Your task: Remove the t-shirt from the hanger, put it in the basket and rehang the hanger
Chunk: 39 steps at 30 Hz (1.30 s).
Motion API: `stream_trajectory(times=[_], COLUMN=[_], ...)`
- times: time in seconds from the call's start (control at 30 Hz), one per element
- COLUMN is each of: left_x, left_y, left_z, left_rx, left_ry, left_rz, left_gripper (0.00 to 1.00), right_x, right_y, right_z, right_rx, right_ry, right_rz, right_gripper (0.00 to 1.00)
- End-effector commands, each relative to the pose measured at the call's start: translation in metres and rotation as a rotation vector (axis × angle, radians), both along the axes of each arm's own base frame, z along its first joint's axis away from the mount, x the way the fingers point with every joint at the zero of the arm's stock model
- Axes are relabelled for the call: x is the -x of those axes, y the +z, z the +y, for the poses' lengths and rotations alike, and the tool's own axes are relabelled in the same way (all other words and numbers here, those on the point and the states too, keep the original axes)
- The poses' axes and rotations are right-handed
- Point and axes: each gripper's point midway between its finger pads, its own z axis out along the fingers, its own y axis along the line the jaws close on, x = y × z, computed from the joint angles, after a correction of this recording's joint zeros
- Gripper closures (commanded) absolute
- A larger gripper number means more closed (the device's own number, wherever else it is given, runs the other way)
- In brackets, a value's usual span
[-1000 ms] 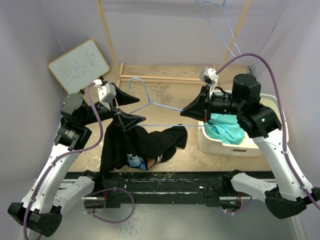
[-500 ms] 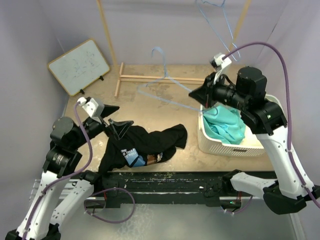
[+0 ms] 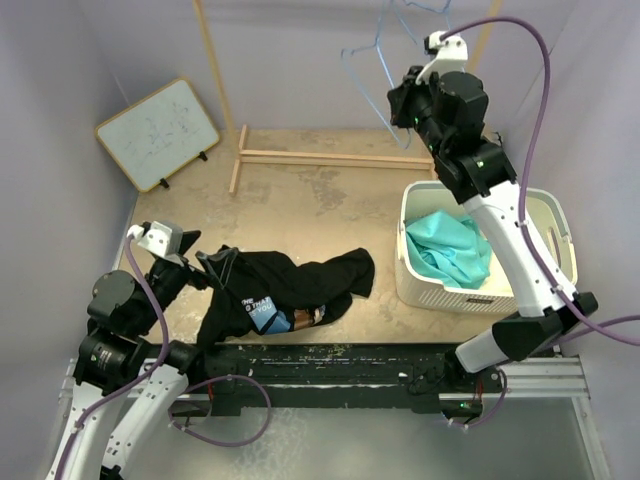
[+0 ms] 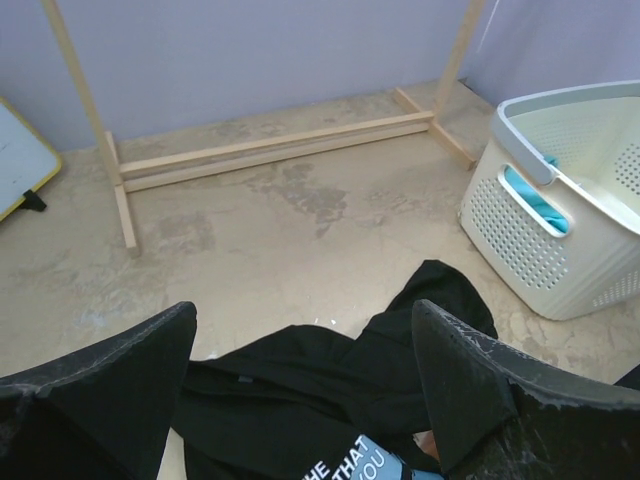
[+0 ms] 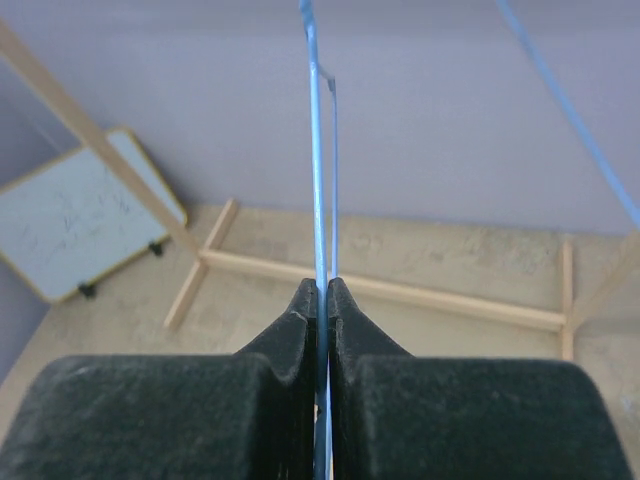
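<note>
On the bench, black t-shirt lies crumpled, print half-buried in soft folds, beside the wide-open left pincer; right pincer clamps the bare thin blue wire hanger, its top cut off.

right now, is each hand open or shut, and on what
Left hand: open, holding nothing.
Right hand: closed on the blue hanger.

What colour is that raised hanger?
The hanger is light blue; the right wrist view shows it best.
</note>
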Motion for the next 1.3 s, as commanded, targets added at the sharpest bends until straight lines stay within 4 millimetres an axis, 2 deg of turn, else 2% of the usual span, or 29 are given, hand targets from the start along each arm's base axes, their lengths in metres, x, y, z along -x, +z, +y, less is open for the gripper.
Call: stream_trajectory(times=[0.0,0.13,0.3,0.53,0.73,0.77,0.8,0.87,0.9,0.93,0.97,1.03,1.07,1.17,1.27], left_x=[-0.001,0.001,0.001,-0.001,-0.001,-0.001,-0.001,-0.001,-0.001,0.000,-0.001,0.000,-0.001,0.000,0.000], left_y=[0.001,0.002,0.002,-0.001,-0.002,-0.002,-0.002,-0.001,-0.001,-0.001,-0.001,-0.001,-0.001,-0.001,-0.001], left_z=[0.009,0.010,0.010,0.010,0.009,0.009,0.009,0.009,0.009,0.009,0.009,0.009,0.010,0.009,0.009], left_rx=[0.003,0.007,0.005,0.003,0.000,-0.001,0.000,0.002,0.002,0.003,0.002,0.002,0.002,0.003,0.003], left_ry=[0.052,0.053,0.054,0.054,0.050,0.049,0.050,0.050,0.049,0.051,0.051,0.052,0.054,0.051,0.051], left_rz=[-0.011,-0.020,-0.017,-0.007,0.001,0.001,0.000,-0.004,-0.004,-0.005,-0.004,-0.005,-0.005,-0.005,-0.005], left_gripper=[0.09,0.09,0.10,0.09,0.09,0.09,0.09,0.09,0.09,0.08,0.08,0.08,0.07,0.07,0.07], right_x=[0.001,-0.001,-0.017,-0.057,-0.068,-0.067,-0.065,-0.053,-0.046,-0.038,-0.031,-0.006,0.002,0.037,0.073], right_y=[0.100,0.117,0.118,0.093,0.076,0.073,0.070,0.065,0.060,0.059,0.053,0.048,0.030,0.003,-0.033], right_z=[-0.020,-0.021,-0.016,0.003,0.010,0.011,0.015,0.025,0.029,0.030,0.029,0.036,0.041,0.058,0.091], right_rx=[-0.160,-0.185,-0.171,-0.130,-0.116,-0.111,-0.104,-0.093,-0.085,-0.082,-0.076,-0.076,-0.072,-0.091,-0.078], right_ry=[-0.112,-0.117,-0.128,-0.115,-0.105,-0.092,-0.068,0.011,0.052,0.075,0.092,0.185,0.225,0.363,0.494], right_rz=[-0.267,-0.323,-0.319,-0.254,-0.221,-0.211,-0.201,-0.183,-0.171,-0.166,-0.153,-0.147,-0.112,-0.061,0.018], right_gripper=[1.00,1.00,1.00,1.00,1.00,0.97,0.88,0.62,0.27,0.07,0.01,0.00,0.00,0.00,0.00])
